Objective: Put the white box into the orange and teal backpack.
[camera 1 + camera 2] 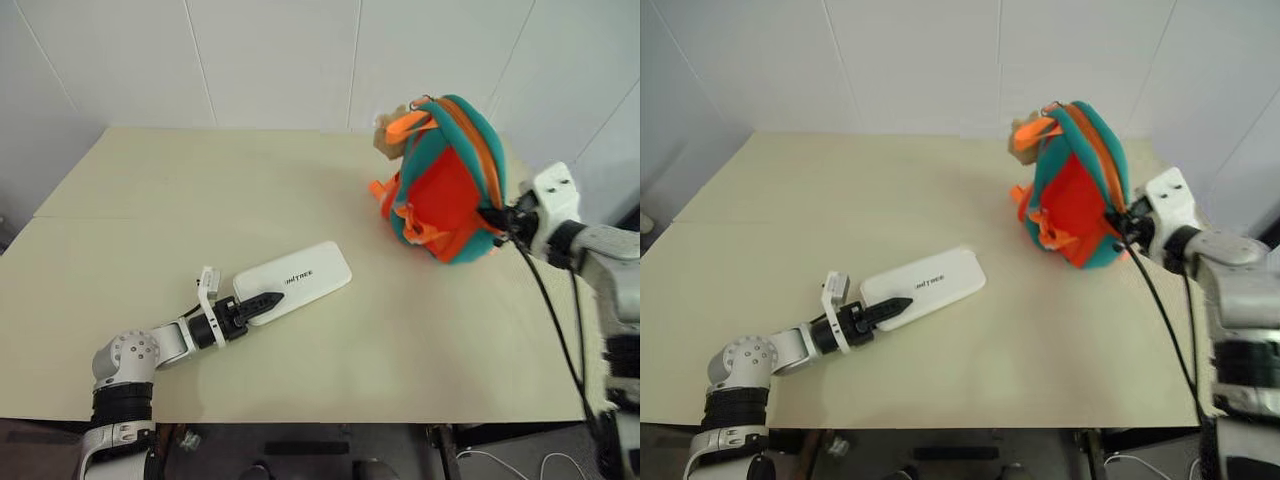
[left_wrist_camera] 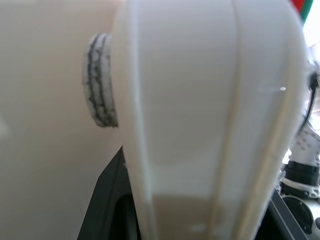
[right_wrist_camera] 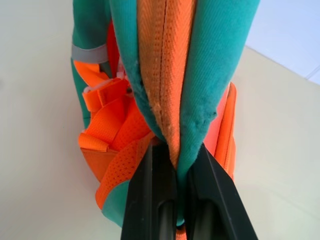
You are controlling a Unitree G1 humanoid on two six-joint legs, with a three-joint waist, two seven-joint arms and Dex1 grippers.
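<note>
We read small dark lettering, seemingly "UNITREE", on the top of the white box (image 1: 293, 281), a flat, smooth, long rectangle with rounded corners lying on the pale beige worktop (image 1: 150, 200), well apart from the orange and teal backpack (image 1: 450, 180). The left gripper (image 1: 262, 303) had its black fingers (image 1: 268, 299) clamped on the end of the box farthest from the backpack, one over its top face. The backpack was soft woven fabric, an orange body with thick teal edging, orange webbing straps (image 3: 107, 107) and a tan plush charm (image 1: 385, 135) on the side facing the box. The right gripper (image 3: 177, 200) had its fingers pinched together on the backpack's teal and orange edge, on the side opposite the box.
</note>
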